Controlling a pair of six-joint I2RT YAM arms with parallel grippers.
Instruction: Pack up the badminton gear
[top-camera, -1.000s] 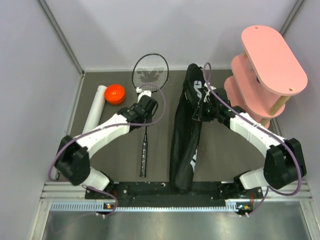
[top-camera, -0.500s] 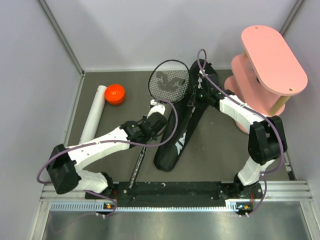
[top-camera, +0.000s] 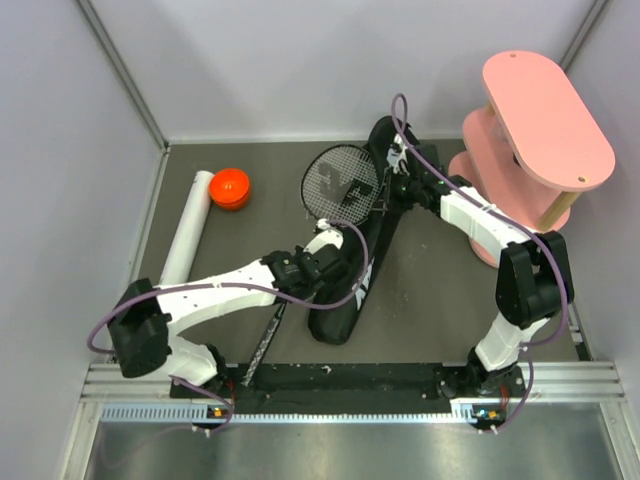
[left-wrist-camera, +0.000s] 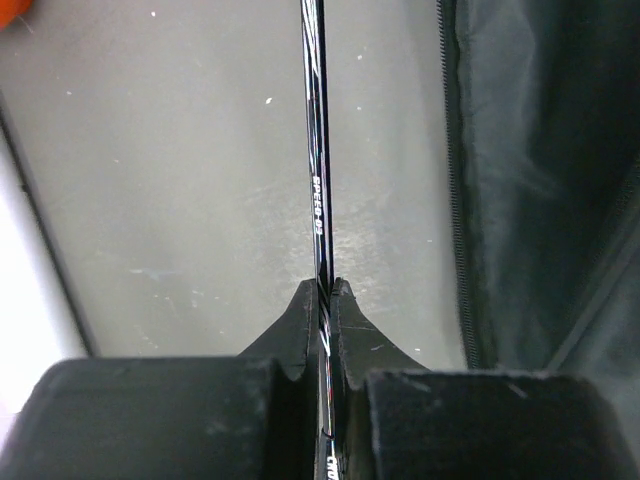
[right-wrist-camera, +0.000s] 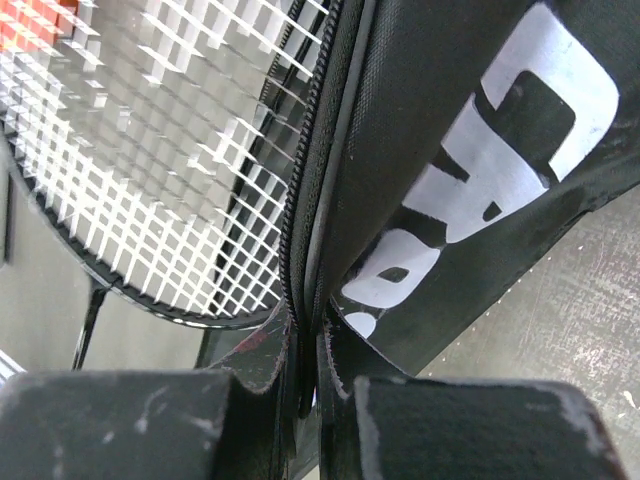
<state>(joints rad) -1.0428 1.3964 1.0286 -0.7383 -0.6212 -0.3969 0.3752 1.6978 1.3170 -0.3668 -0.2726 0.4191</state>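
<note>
My left gripper (top-camera: 322, 258) is shut on the thin shaft of a black racket (top-camera: 340, 185); the shaft (left-wrist-camera: 317, 190) runs straight out between the fingers in the left wrist view. The racket's strung head (right-wrist-camera: 150, 150) lies against the open zipper edge of the black bag (top-camera: 355, 290). My right gripper (top-camera: 392, 172) is shut on that zippered bag edge (right-wrist-camera: 320, 180) near the bag's wide end. A long white tube (top-camera: 188, 230) lies at the left with an orange bowl (top-camera: 230, 187) beside it. No shuttlecocks or second racket show.
A pink tiered oval shelf (top-camera: 545, 120) stands at the back right, close to my right arm. Grey walls bound the table at the back and left. The metal rail (top-camera: 330, 385) runs along the near edge.
My left gripper has swung the racket's head right, from the table's middle to the bag's opening. My right gripper has pulled the bag's wide end up and back, slanting the bag.
</note>
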